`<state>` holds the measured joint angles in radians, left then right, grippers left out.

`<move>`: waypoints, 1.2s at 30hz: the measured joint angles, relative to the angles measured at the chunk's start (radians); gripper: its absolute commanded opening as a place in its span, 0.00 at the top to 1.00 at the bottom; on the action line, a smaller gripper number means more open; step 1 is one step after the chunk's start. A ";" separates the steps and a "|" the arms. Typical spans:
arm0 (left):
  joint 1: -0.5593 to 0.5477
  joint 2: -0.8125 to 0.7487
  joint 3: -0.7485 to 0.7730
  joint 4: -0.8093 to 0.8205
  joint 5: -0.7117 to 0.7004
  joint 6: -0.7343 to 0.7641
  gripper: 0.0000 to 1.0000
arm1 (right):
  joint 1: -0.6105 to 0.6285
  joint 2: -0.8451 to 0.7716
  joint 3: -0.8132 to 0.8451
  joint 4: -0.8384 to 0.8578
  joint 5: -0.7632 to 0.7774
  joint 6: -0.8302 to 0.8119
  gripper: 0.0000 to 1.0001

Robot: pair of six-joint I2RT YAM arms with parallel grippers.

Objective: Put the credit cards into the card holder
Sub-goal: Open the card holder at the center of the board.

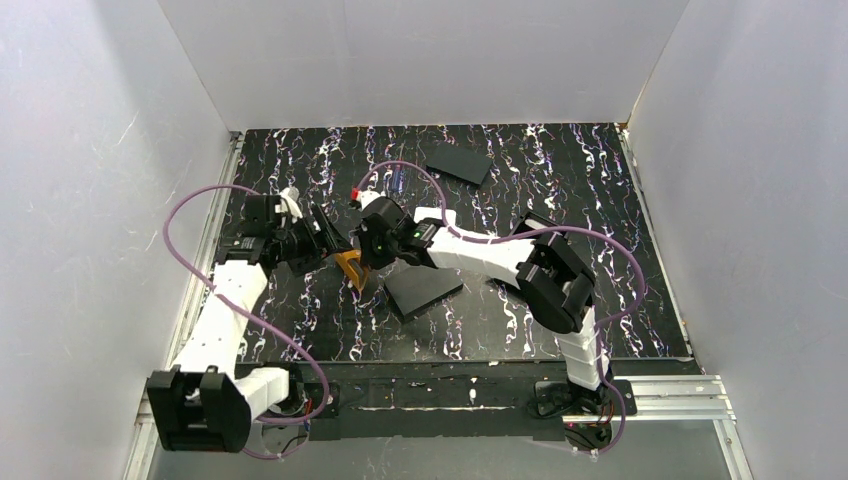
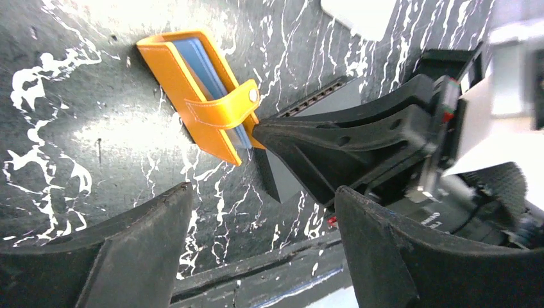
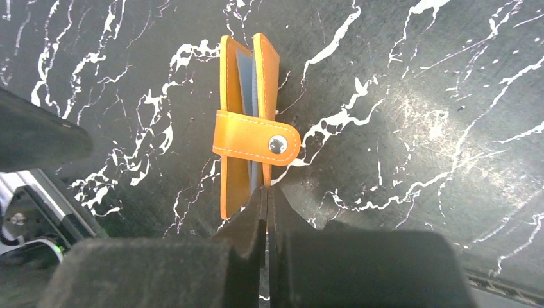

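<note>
Spotted the card holder [image 3: 250, 138] held up above the tabletop [image 3: 417, 96], strap snapped across, blue showing inside. Lies dead ahead of the right gripper [image 3: 267, 192], long axis in line with the clenched fingers, tips touching its near end. It's an actual pinch there. Left gripper [image 2: 262, 192]? Spread wide, empty, near the holder but not touching, facing it at a slant. Guessing the left side for the next move, being empty.

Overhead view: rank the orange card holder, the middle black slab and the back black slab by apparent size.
Middle black slab: largest.
Back black slab: second.
Card holder: smallest.
</note>
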<state>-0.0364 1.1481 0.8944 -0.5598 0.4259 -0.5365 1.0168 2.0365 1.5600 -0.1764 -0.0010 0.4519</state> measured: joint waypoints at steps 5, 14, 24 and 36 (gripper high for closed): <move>0.007 -0.070 0.005 -0.014 -0.024 -0.001 0.36 | 0.036 0.000 0.036 -0.063 0.081 -0.043 0.99; 0.008 0.037 0.003 -0.011 0.023 0.003 0.35 | 0.038 0.001 0.036 -0.092 0.100 -0.052 0.99; 0.006 0.253 0.057 0.060 0.069 -0.005 0.41 | 0.038 0.000 0.036 -0.095 0.117 -0.059 0.99; -0.039 0.311 0.032 -0.013 -0.074 0.062 0.51 | 0.039 -0.015 0.036 -0.114 0.159 -0.067 0.99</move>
<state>-0.0750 1.4593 0.9268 -0.5732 0.3519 -0.4744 1.0561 2.0216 1.5963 -0.2905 0.1581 0.3851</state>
